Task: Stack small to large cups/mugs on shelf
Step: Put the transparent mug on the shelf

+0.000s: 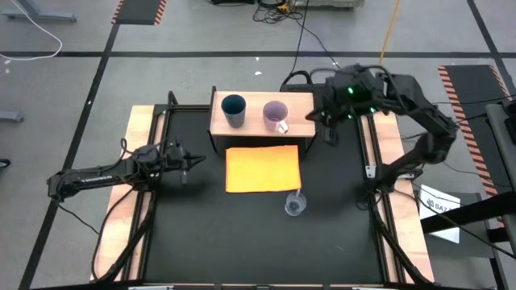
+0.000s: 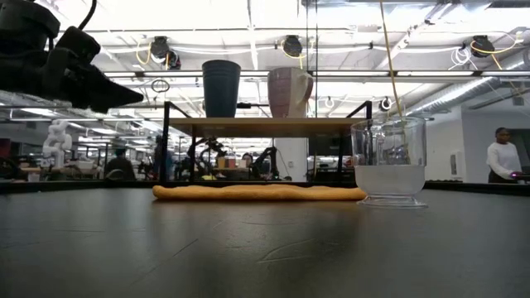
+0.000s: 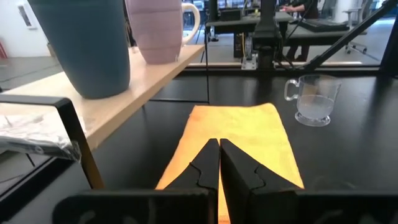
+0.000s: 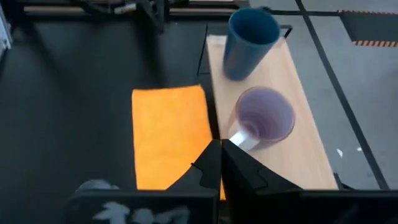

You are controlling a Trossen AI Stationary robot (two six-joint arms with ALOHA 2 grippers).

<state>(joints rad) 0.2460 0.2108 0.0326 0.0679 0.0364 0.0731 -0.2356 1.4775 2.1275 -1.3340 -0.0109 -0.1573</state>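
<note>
Two cups stood upright side by side on the light wooden shelf (image 1: 250, 121): a dark blue tumbler (image 1: 234, 109) with no handle and a lilac mug (image 1: 276, 114) whose pale handle pointed toward the orange sheet (image 1: 263, 167). Both had their mouths facing up and did not touch each other. A third, the clear cup (image 1: 295, 205), sat upright on the black table (image 1: 201, 234) just past the near corner of the orange sheet, well apart from the shelf; its handle showed in the left wrist view, turned to the side. The shelf was a raised board on dark side supports, its long axis running across the table, and the orange sheet lay flat just in front of it.

Beside the shelf's right end hung the right gripper (image 1: 330, 135), above the table, its fingers (image 4: 239, 171) pressed together on nothing. Well to the left of the sheet, the left gripper (image 1: 192, 160) pointed toward it, fingers (image 3: 242, 171) likewise closed and empty. Nothing stood between either gripper and the clear cup. A person stood far off in the room behind.
</note>
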